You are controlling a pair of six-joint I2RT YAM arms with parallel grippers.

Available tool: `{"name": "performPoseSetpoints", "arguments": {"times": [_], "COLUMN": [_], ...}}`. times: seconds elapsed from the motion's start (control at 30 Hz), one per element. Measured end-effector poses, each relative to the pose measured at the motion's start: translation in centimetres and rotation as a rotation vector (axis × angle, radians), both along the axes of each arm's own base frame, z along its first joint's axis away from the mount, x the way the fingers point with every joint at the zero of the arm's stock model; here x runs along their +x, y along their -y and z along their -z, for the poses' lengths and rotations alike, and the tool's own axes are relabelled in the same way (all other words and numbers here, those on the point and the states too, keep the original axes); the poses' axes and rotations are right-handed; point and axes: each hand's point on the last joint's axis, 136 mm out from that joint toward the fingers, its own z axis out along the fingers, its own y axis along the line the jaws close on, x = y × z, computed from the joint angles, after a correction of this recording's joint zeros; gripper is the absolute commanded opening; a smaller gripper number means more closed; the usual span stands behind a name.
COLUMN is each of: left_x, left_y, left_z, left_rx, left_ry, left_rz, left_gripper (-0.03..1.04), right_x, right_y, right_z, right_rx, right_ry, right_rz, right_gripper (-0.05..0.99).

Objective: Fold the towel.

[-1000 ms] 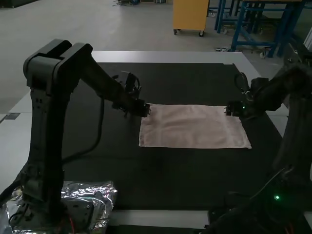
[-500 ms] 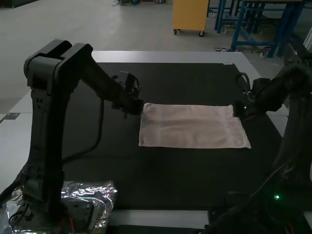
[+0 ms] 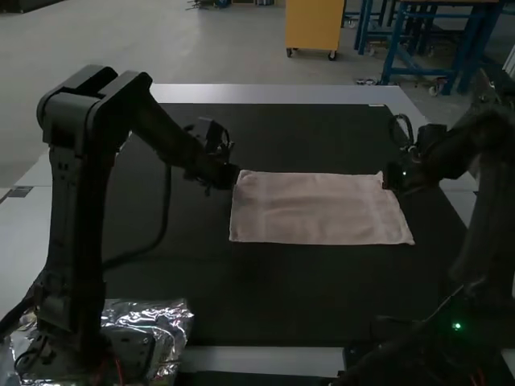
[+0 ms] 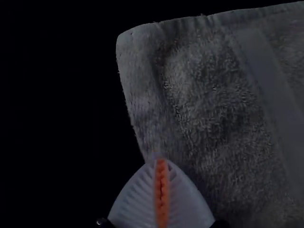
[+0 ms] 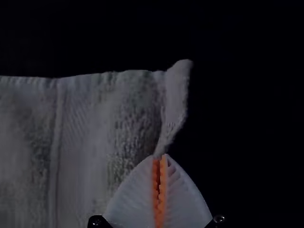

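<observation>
Towel (image 3: pixel 314 211) first: it lies as a flat rectangle between the two sets of jaws, side edges near each, a bit crumpled at the right gripper's corner. Can't tell how many layers, so a finished earlier fold is neither confirmed nor ruled out.

Your left gripper (image 4: pixel 160 160) has its pads together, tips at the side edge, apparently on a small pinch of cloth; a corner sits just past those tips. Your right gripper (image 5: pixel 160 156) is nearly closed too, with the side edge narrowing into its tips and a curled corner standing just beyond them. Both bites look thin.

Around that, black mat (image 3: pixel 282 297) under the towel and outside both jaws; foil bag (image 3: pixel 170 322) by the left arm's (image 3: pixel 72 233) base, well apart from the jaws.

Step in hand, my read: both ends of the far edge taken, fold about to be made. Next move calls for you to raise both jaws together, level, cloth taut between them, then carry that edge over onto the near one and let go. Watch the right side: a shallow pinch could slip and skew the fold.
</observation>
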Motion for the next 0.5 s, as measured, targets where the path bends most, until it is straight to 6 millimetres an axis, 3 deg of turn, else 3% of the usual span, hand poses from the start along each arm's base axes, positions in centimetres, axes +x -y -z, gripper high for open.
{"name": "performPoseSetpoints", "arguments": {"times": [0.23,0.5], "left_x": [-0.9,-2.8], "left_y": [-0.1,-0.6], "left_z": [-2.2,-2.4], "left_rx": [-0.016,-0.018], "left_ry": [0.017,0.009], "left_rz": [0.009,0.013], "left_gripper": [0.03,0.03], "right_x": [-0.3,-2.8], "right_y": [0.5,2.4], "right_z": [-2.7,-1.6], "right_rx": [0.031,0.058], "right_ry": [0.036,-0.005], "right_rz": [-0.007,0.022], "right_gripper": [-0.02,-0.02]}}
